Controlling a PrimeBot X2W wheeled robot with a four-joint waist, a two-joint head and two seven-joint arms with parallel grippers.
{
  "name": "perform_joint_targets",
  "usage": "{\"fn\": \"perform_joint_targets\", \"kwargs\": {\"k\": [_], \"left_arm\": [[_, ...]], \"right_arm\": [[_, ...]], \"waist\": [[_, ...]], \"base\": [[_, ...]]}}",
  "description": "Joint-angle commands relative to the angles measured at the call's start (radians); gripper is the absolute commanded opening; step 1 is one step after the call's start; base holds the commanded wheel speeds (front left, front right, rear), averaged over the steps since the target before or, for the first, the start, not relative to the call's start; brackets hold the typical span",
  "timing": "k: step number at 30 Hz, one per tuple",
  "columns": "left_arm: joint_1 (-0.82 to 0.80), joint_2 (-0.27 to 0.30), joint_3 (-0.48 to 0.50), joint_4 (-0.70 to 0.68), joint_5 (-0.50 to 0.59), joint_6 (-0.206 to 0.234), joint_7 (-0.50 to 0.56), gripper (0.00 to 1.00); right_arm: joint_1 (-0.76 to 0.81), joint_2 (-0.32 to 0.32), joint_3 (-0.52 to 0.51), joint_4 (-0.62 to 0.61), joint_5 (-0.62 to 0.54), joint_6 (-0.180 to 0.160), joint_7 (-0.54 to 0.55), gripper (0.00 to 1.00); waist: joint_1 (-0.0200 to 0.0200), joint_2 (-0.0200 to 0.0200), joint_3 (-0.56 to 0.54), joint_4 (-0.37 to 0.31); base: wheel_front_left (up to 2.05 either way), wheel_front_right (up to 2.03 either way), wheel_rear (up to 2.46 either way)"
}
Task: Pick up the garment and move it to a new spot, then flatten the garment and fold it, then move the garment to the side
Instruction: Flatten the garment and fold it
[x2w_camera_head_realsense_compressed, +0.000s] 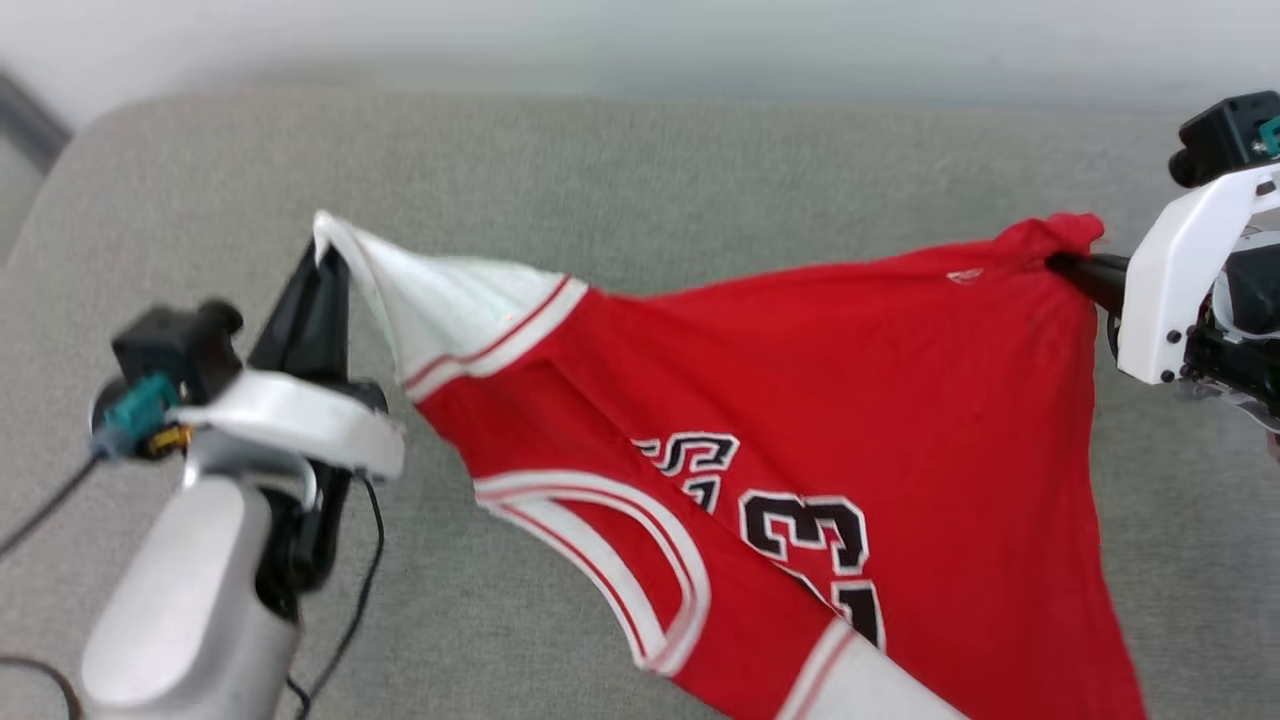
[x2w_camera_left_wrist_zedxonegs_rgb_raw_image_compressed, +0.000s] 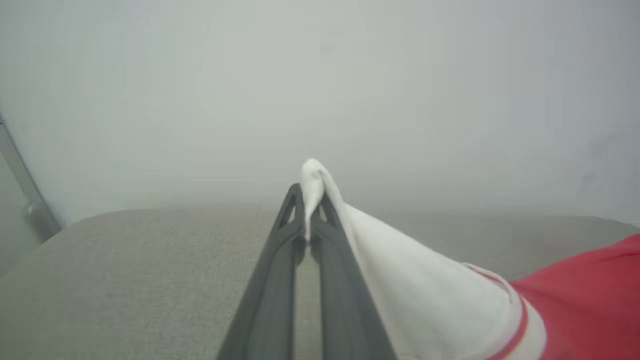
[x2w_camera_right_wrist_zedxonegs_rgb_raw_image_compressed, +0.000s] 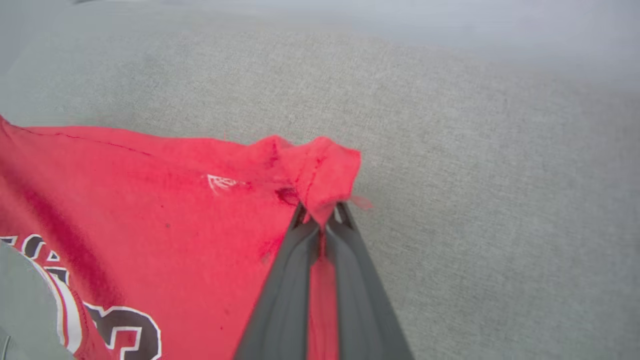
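Observation:
The garment (x2w_camera_head_realsense_compressed: 800, 400), a red shirt with white sleeves, striped trim and a black number print, hangs stretched between both arms above the grey cushion. My left gripper (x2w_camera_head_realsense_compressed: 325, 262) is shut on the tip of a white sleeve (x2w_camera_left_wrist_zedxonegs_rgb_raw_image_compressed: 380, 265), which pokes out past the fingertips in the left wrist view, where that gripper (x2w_camera_left_wrist_zedxonegs_rgb_raw_image_compressed: 309, 200) rises from the bottom edge. My right gripper (x2w_camera_head_realsense_compressed: 1070, 265) is shut on a bunched red corner of the garment (x2w_camera_right_wrist_zedxonegs_rgb_raw_image_compressed: 320, 175); the right wrist view has that gripper (x2w_camera_right_wrist_zedxonegs_rgb_raw_image_compressed: 321, 212) clamped just under the bunch. The shirt's lower part sags toward the bottom edge of the head view.
A grey fabric cushion (x2w_camera_head_realsense_compressed: 640, 170) lies under everything, with a pale wall behind it. Its rounded left corner and a dark metal rail (x2w_camera_left_wrist_zedxonegs_rgb_raw_image_compressed: 25, 195) lie at the far left. Black cables (x2w_camera_head_realsense_compressed: 360, 590) trail beside my left forearm.

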Motion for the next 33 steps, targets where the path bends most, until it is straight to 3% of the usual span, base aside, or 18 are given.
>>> {"fn": "perform_joint_targets", "kwargs": {"k": [1,8,15,23,33], "left_arm": [[-0.047,0.007,0.001,0.019,0.001,-0.011,0.009,0.0],[-0.286,0.009,-0.017,0.227,0.006,-0.07,0.046,0.0],[-0.526,0.011,-0.029,0.399,0.036,-0.095,0.05,0.0],[-0.796,0.044,-0.022,0.477,0.078,-0.098,0.029,0.0],[-1.115,0.105,-0.001,0.456,0.116,-0.084,0.047,0.0]], "right_arm": [[-0.017,0.006,-0.007,0.013,-0.008,0.0,-0.021,0.0],[-0.073,0.025,-0.012,0.099,-0.076,-0.001,-0.12,0.0],[-0.191,0.029,-0.017,0.145,-0.125,-0.001,-0.182,0.0],[-0.39,0.021,-0.048,0.158,-0.198,-0.001,-0.295,0.0],[-0.654,0.014,-0.091,0.108,-0.247,-0.001,-0.414,0.0]], "waist": [[-0.0001,-0.0001,-0.068,-0.028],[-0.0001,-0.0001,-0.144,-0.078],[-0.0001,-0.0001,-0.116,-0.12],[-0.0001,-0.0001,0.018,-0.152],[-0.0001,-0.0001,0.282,-0.164]], "base": [[0.0,0.0,0.0],[0.0,0.0,0.0],[0.0,0.0,0.0],[0.0,0.0,0.0],[0.0,0.0,0.0]]}}
